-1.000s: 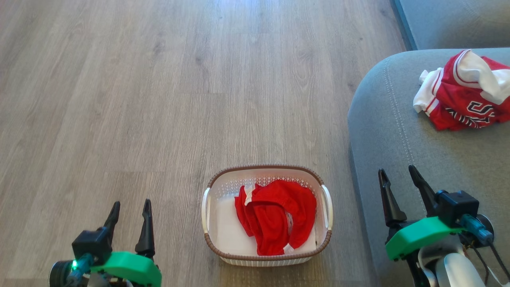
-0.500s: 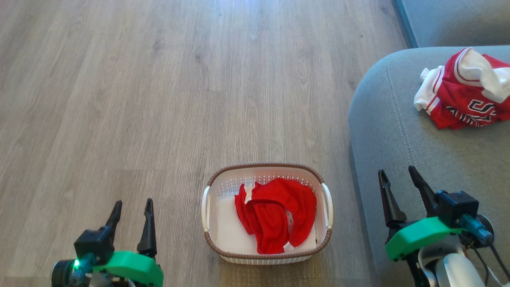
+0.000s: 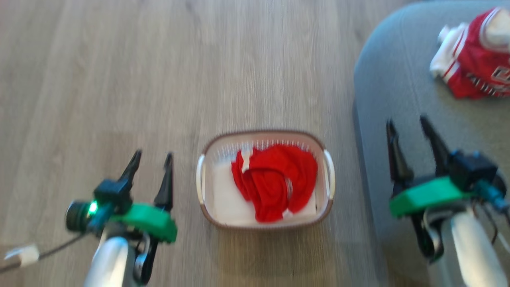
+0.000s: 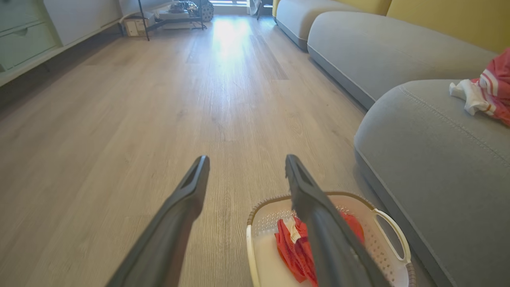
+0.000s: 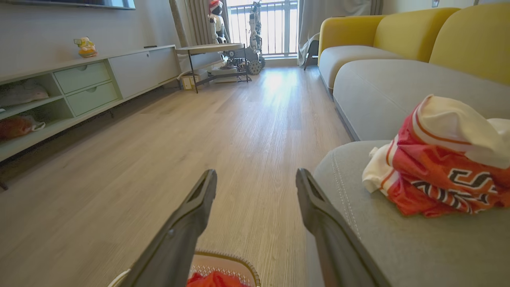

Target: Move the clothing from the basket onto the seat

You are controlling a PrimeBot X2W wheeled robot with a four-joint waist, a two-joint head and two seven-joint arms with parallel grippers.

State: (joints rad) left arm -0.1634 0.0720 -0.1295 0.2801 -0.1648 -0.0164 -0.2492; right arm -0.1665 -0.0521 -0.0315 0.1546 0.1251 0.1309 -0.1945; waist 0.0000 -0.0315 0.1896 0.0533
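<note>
While one red garment (image 3: 275, 183) lies bunched in the basket (image 3: 265, 131) on the floor (image 3: 119, 79), the jersey (image 3: 474, 67) already rests on the seat (image 3: 398, 99) to the basket's right. The left gripper (image 3: 153, 155) hovers just left of the basket, the right gripper (image 3: 406, 121) over the seat edge on its other side; both pairs of jaws stand apart, holding nothing. A good pick would drop over the heap's middle, pinch a thick fold clear of the basket bottom, and lift above the rim.
</note>
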